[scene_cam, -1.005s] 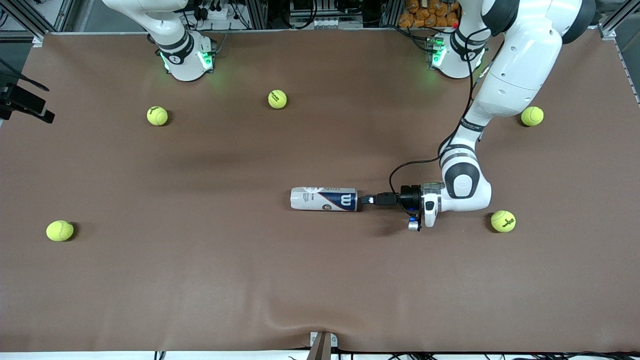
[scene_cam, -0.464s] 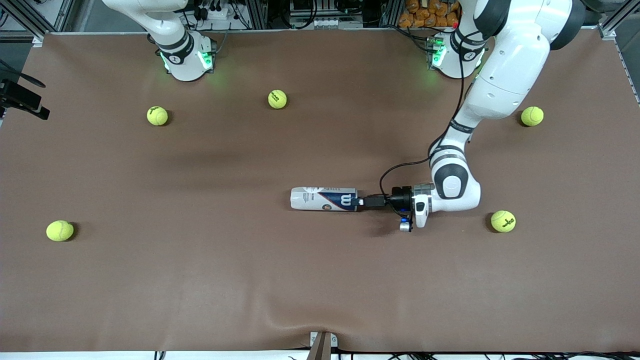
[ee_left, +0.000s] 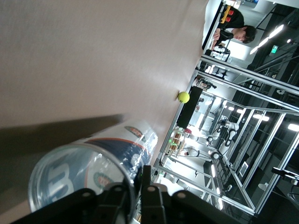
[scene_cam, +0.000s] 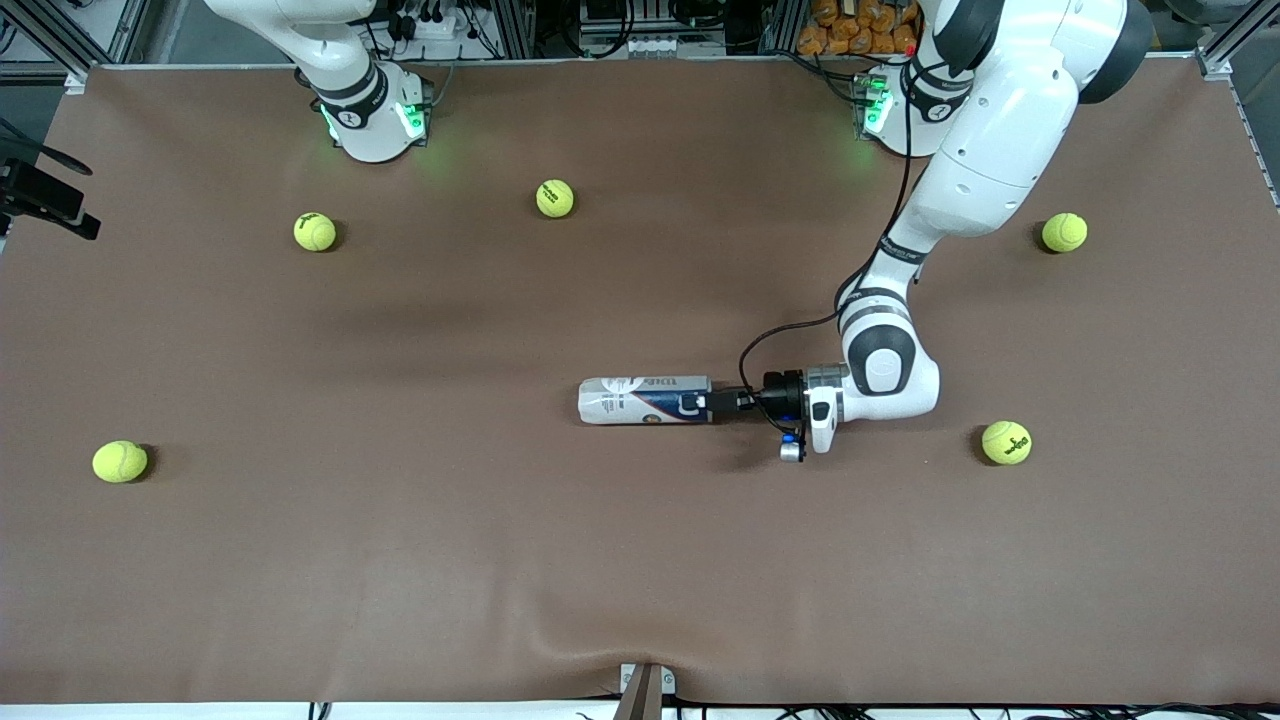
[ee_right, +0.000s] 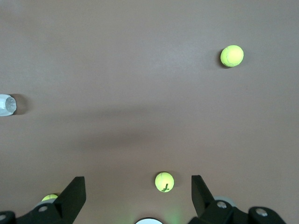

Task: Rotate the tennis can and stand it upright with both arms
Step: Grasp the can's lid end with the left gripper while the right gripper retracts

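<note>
In my right wrist view the tennis can [ee_right: 6, 104] is cut by the frame edge. In the left wrist view, the left tool [ee_left: 138, 192] partly covers its rim.

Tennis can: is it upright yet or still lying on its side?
On its side. The tennis can lies lengthwise on the table, the left hand shut on its rim.

The tennis can [ee_left: 93, 161] carries a large white "W" on its side near the round end that faces the left wrist camera, and a red, white and navy label runs along its side. In the front view that label's lettering is too small to read. The tennis balls have dark printed marks, also too small to read.
</note>
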